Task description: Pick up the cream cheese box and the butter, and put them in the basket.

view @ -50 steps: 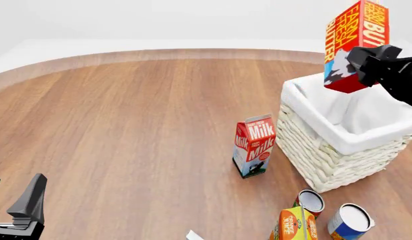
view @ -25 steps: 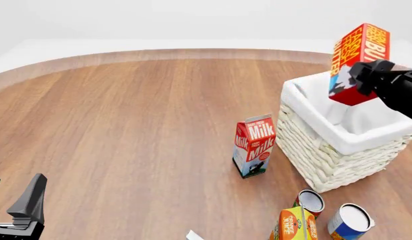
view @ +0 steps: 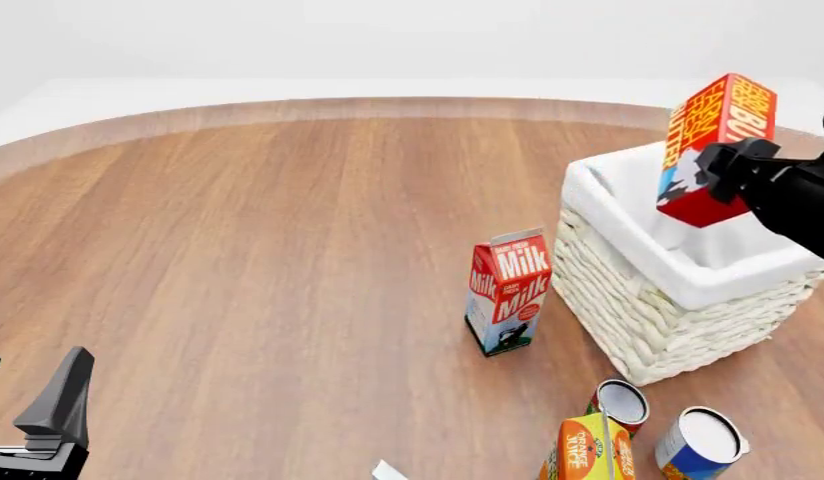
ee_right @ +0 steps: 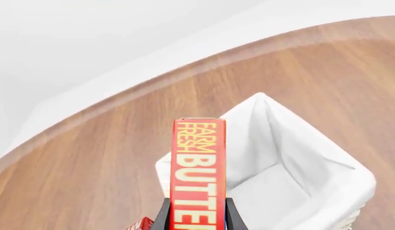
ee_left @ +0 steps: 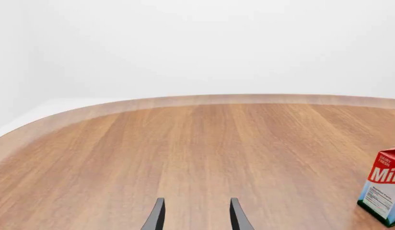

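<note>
One hand, the right hand (view: 727, 172), clamps the butter (view: 712, 140) upright directly above the basket (view: 679, 290), apparently poised for release inside.

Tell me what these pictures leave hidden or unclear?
- Whitish corner, front view: cut off by the bottom edge, unidentifiable.
- Orange juice carton, front view: bottom edge crops it.
- White-lined wicker basket: its floor is hidden by the red-orange butter carton and right gripper.
- Red-white milk carton, left wrist view: cropped at the edge.

the right gripper (view: 727, 172) has lowered the butter (view: 712, 130) closer over the basket (view: 679, 285).
</note>
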`<state>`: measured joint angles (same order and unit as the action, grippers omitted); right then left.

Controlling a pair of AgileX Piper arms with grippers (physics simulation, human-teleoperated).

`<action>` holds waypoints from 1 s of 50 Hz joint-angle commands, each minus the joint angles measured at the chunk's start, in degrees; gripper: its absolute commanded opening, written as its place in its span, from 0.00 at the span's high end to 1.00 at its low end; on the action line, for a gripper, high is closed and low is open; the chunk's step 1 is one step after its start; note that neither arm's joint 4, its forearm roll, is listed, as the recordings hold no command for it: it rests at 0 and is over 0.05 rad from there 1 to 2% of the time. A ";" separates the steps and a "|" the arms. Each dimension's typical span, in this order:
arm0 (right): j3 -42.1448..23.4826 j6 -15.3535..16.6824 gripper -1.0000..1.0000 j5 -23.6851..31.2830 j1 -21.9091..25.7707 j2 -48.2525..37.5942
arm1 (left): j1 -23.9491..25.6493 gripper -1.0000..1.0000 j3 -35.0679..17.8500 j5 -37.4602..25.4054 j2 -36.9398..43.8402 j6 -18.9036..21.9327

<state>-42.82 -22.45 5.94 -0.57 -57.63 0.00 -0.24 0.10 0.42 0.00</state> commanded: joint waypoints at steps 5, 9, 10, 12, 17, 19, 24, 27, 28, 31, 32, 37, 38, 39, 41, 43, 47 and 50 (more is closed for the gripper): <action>-0.07 -1.05 1.00 -2.63 -0.28 -2.00 | 0.00 0.00 0.00 0.00 0.00 0.00; 0.19 -0.95 1.00 -2.96 -0.65 -2.28 | 0.00 0.00 0.00 0.00 0.00 0.00; 0.27 -0.89 1.00 -2.96 -0.68 -2.26 | 0.00 0.00 0.00 0.00 0.00 0.00; 0.53 -0.73 1.00 -3.25 -0.88 -2.55 | 0.00 0.00 0.00 0.00 0.00 0.00; 0.85 -0.72 1.00 -3.54 -1.13 -2.61 | 0.00 0.00 0.00 0.00 0.00 0.00; 1.03 -0.74 1.00 -3.65 -1.19 -2.60 | 0.00 0.00 0.00 0.00 0.00 0.00; 1.46 -0.83 1.00 -4.13 -1.45 -2.68 | 0.00 0.00 0.00 0.00 0.00 0.00; 1.52 -0.69 1.00 -4.26 -1.57 -2.76 | 0.00 0.00 0.00 0.00 0.00 0.00; 1.71 -0.75 1.00 -4.38 -1.54 -2.75 | 0.00 0.00 0.00 0.00 0.00 0.00; 2.07 -0.83 1.00 -4.80 -1.60 -2.98 | 0.00 0.00 0.00 0.00 0.00 0.00; 2.14 -0.80 1.00 -4.93 -1.65 -3.02 | 0.00 0.00 0.00 0.00 0.00 0.00; 2.44 -1.01 1.00 -5.24 -1.81 -3.13 | 0.00 0.00 0.00 0.00 0.00 0.00; 2.57 -0.97 1.00 -5.37 -1.81 -3.13 | 0.00 0.00 0.00 0.00 0.00 0.00; 2.65 -0.77 1.00 -5.48 -1.78 -3.24 | 0.00 0.00 0.00 0.00 0.00 0.00; 2.79 -0.90 1.00 -5.72 -1.78 -3.38 | 0.00 0.00 0.00 0.00 0.00 0.00; 2.77 -0.92 1.00 -5.70 -1.80 -3.41 | 0.00 0.00 0.00 0.00 0.00 0.00; 2.87 -0.96 1.00 -5.86 -1.84 -3.49 | 0.00 0.00 0.00 0.00 0.00 0.00; 2.84 -0.86 1.00 -5.95 -1.93 -3.69 | 0.00 0.00 0.00 0.00 0.00 0.00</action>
<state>-39.35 -22.39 0.91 -2.34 -61.47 0.00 -0.24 0.10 0.42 0.00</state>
